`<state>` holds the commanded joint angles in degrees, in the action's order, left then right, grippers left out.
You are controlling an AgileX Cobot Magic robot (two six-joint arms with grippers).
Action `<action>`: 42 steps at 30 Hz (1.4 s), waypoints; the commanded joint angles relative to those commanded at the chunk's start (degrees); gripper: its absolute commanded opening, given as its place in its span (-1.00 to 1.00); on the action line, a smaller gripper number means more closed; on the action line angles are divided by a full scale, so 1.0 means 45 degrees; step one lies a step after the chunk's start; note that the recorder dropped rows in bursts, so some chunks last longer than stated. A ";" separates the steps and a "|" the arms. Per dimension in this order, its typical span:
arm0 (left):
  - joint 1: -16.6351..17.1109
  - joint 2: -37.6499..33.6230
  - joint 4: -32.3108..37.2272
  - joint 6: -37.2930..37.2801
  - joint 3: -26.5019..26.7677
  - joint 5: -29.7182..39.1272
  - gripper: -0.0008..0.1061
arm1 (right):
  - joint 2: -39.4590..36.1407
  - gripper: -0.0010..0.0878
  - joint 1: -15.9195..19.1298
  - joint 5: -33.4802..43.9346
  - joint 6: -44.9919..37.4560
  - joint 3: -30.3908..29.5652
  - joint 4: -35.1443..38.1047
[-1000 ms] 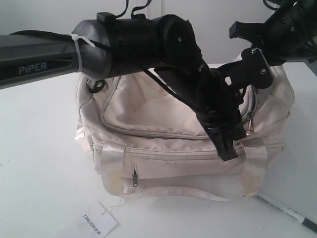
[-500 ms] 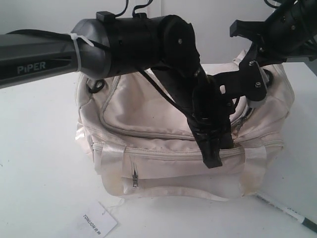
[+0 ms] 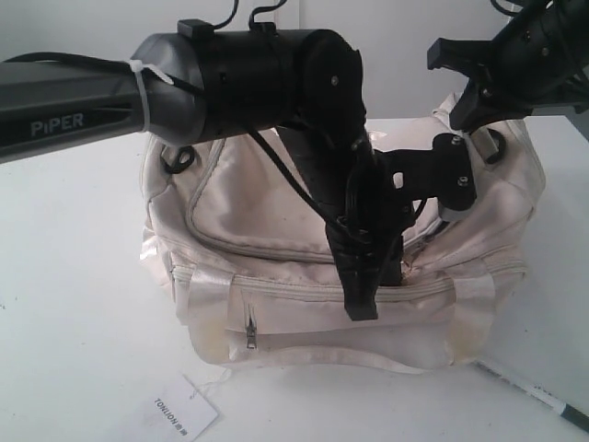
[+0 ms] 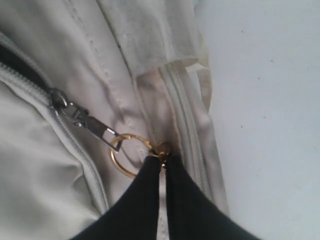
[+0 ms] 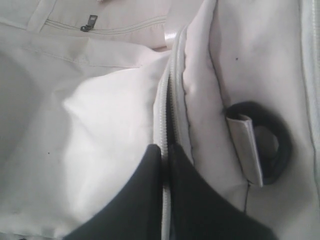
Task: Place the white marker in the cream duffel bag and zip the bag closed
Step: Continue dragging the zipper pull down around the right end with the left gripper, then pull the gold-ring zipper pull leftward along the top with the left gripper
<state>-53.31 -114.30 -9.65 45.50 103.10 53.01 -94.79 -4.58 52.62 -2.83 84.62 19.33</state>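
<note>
The left fingers (image 4: pixel 142 200), clamped on the gold ring (image 4: pixel 122 160), have dragged it away from the right fingers (image 5: pixel 135 200), which are pressed together on the cream duffel bag (image 3: pixel 267 221). Probably the zipper is opening. The white marker (image 3: pixel 529 391) lies on the bench (image 3: pixel 74 322), well apart from both.

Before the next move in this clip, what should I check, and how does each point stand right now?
1. Left gripper pinching the gold ring pull: ok.
2. Right gripper shut on the bag edge beside the zipper: ok.
3. Marker inside the bag: not ok; it lies on the table by the bag's right end.
4. Top zipper open wide enough for the marker: cannot tell; only a short dark gap shows behind the slider.
5. Paper tag clear of the zipper: ok; it lies on the table in front of the bag.
</note>
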 joint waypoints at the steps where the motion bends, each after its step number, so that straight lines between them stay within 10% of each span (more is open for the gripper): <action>1: 0.0000 0.0000 0.0029 -0.0056 0.0000 0.0055 -0.99 | 0.0000 -0.98 0.0000 0.0000 0.0000 0.0000 -0.0024; 42: 0.0000 0.0000 0.2303 -0.0832 0.0000 0.2837 -0.99 | 0.0000 -0.98 0.0000 0.0026 0.0000 0.0000 -0.0776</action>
<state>-53.31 -114.30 0.71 41.75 103.10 65.78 -94.79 -4.58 52.73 -2.83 84.62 15.84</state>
